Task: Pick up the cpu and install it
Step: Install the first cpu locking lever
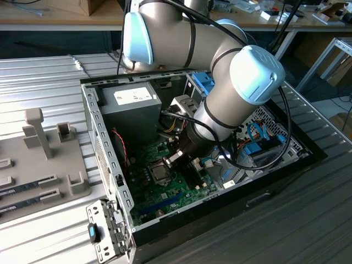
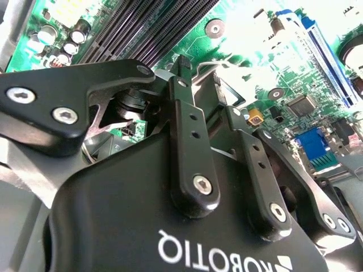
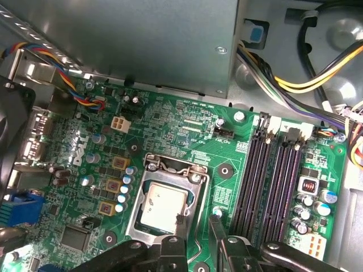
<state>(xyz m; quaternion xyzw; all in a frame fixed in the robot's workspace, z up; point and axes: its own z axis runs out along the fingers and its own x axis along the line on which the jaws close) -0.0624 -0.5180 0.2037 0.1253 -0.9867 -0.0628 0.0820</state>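
Note:
The cpu (image 3: pixel 161 208) is a silvery square lying flat in its socket on the green motherboard (image 3: pixel 170 122), with a metal frame (image 3: pixel 148 170) around it. My gripper (image 3: pixel 198 226) hovers just over the socket's edge on the memory-slot side. Its black fingers (image 3: pixel 180 229) stand a little apart with nothing between them, and one fingertip overlaps the cpu's rim. In the exterior view the gripper (image 1: pixel 175 158) reaches down into the open computer case, close above the cpu (image 1: pixel 160 173). The second wrist view looks from behind the gripper (image 2: pixel 201 76) at the motherboard (image 2: pixel 249 62).
Black memory slots (image 3: pixel 272 181) run beside the socket. The grey power supply (image 1: pixel 132 104) and bundled cables (image 3: pixel 295 73) crowd the case's far end. The case wall (image 1: pixel 102 143) rises at the exterior view's left; beyond it lies a grey fixture tray (image 1: pixel 49 159).

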